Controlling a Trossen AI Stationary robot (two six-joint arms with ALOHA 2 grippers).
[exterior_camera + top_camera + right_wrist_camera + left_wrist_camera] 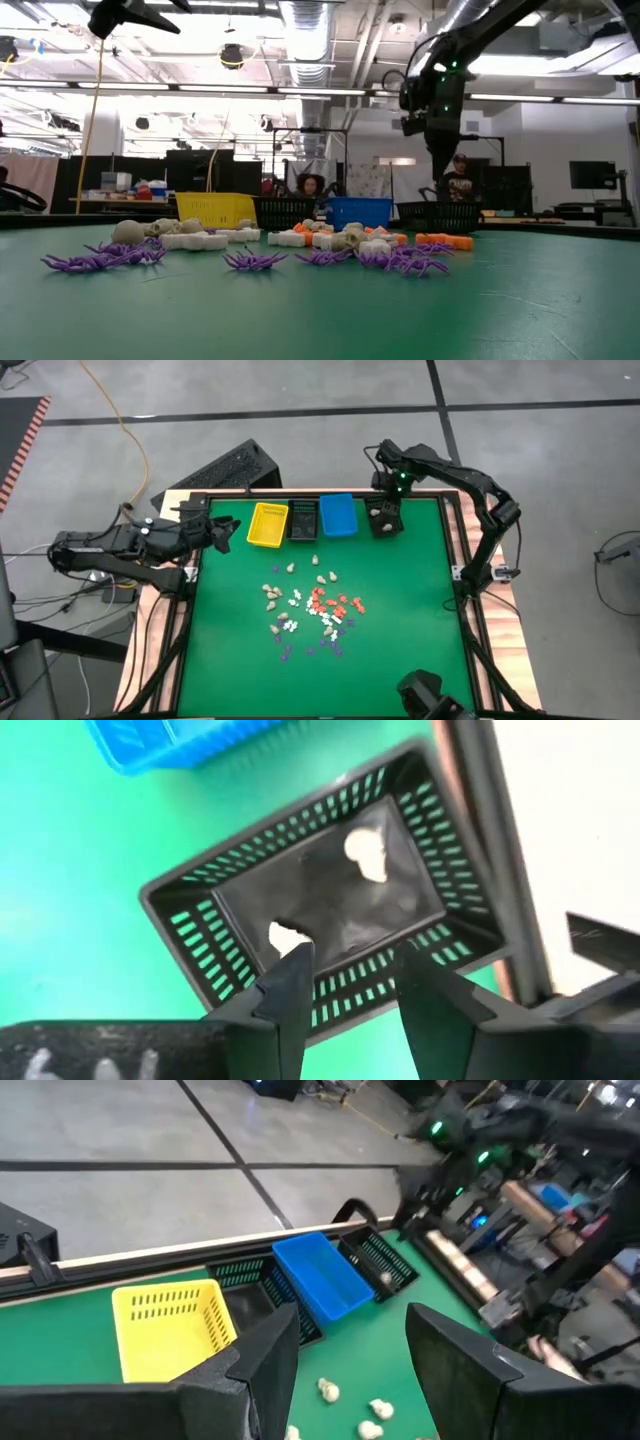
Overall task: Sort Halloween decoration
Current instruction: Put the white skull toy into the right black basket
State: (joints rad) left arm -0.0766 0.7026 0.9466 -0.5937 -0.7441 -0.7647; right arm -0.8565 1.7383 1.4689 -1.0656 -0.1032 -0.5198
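The Halloween decoration (312, 610) is a loose pile of tiny white, cream-beige, orange-red and purple pieces lying on the green mat in the middle of the table; it also shows in the low view (300, 245). My right gripper (386, 510) is open and empty, pointing down over the black bin at the far right (330, 890). Two white pieces (366, 853) (285, 934) lie on that bin's floor. My left gripper (226, 528) is open and empty above the table's far left, beside the yellow bin (267, 524).
Yellow bin (170, 1325), a black bin (303, 520) and a blue bin (338, 515) stand in a row along the far edge, with the other black bin (383, 520) to their right. A raised black rim (455, 570) frames the mat. People show in the room behind (458, 180).
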